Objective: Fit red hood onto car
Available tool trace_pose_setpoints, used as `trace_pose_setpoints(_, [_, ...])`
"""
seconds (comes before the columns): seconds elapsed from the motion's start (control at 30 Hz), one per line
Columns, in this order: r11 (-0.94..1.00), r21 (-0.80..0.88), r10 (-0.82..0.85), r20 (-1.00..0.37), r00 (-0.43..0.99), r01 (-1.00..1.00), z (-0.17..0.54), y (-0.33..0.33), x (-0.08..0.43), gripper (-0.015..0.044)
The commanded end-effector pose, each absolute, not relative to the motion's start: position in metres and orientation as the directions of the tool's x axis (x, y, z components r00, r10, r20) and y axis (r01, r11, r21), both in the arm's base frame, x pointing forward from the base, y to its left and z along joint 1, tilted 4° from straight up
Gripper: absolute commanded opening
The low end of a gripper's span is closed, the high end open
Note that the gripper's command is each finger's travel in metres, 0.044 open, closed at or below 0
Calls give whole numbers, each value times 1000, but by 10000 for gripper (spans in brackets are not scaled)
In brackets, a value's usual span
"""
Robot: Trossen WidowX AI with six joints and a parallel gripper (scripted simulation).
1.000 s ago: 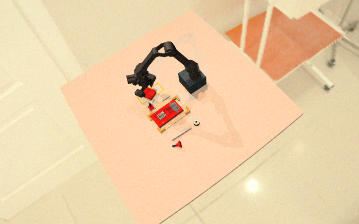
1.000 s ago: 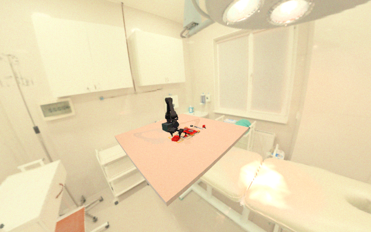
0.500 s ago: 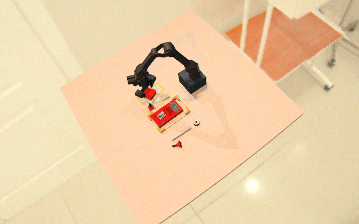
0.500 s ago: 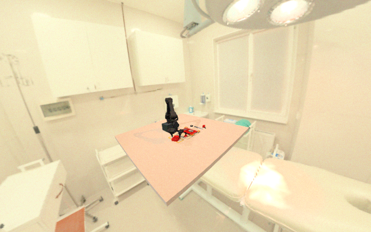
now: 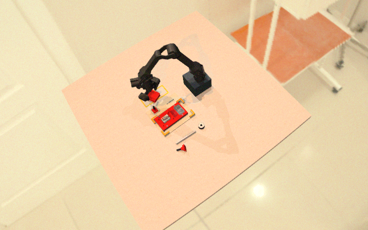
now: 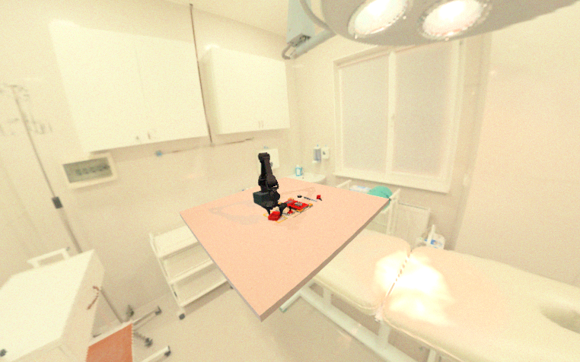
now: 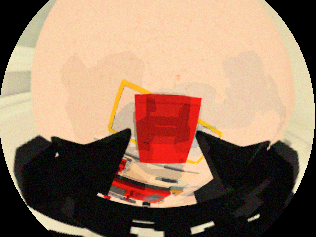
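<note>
The red hood (image 5: 154, 96) (image 6: 274, 216) (image 7: 167, 141) lies on the table inside a yellow outline (image 5: 165, 89) (image 7: 115, 106), turned at an angle to it. My gripper (image 7: 164, 133) is open, with one black fingertip on each side of the hood's near part in the wrist view. Nothing is gripped. Whether the fingers touch the hood is too small to tell. The red chassis (image 5: 175, 115) (image 6: 300, 206) sits between the orange corners of the jig (image 5: 165, 133). The grey engine block (image 5: 165, 118) is on its deck. The pegs are tiny and hard to make out.
A small red part with a black stem (image 5: 154, 109) stands between the hood and the jig. Beyond the jig lie a black-and-white ring (image 5: 201, 125), a grey bar (image 5: 186, 137) and another red part with a black stem (image 5: 182, 148). The arm's dark base (image 5: 197, 83) stands right of the outline.
</note>
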State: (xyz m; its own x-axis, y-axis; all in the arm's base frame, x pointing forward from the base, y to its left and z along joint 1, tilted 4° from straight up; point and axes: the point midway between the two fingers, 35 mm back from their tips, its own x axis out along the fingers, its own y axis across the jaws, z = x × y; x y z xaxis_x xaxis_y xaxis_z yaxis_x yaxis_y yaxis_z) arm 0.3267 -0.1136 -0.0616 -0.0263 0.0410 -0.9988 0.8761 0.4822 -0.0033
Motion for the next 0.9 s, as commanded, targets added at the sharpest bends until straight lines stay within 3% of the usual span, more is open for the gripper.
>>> trace_pose_setpoints(0.0, [485, -8, 37, -999, -30, 874, -64, -114, 326, 440])
trace_pose_setpoints(0.23, [485, -8, 37, -999, -30, 874, -68, -114, 326, 440])
trace_pose_setpoints(0.33, [482, -3, 41, -999, -26, 876, -66, -113, 327, 361])
trace_pose_setpoints(0.67, [482, -3, 41, -999, -26, 876, -66, -113, 327, 295])
trace_pose_setpoints(0.87, [482, -2, 41, -999, -26, 876, -61, -114, 327, 137])
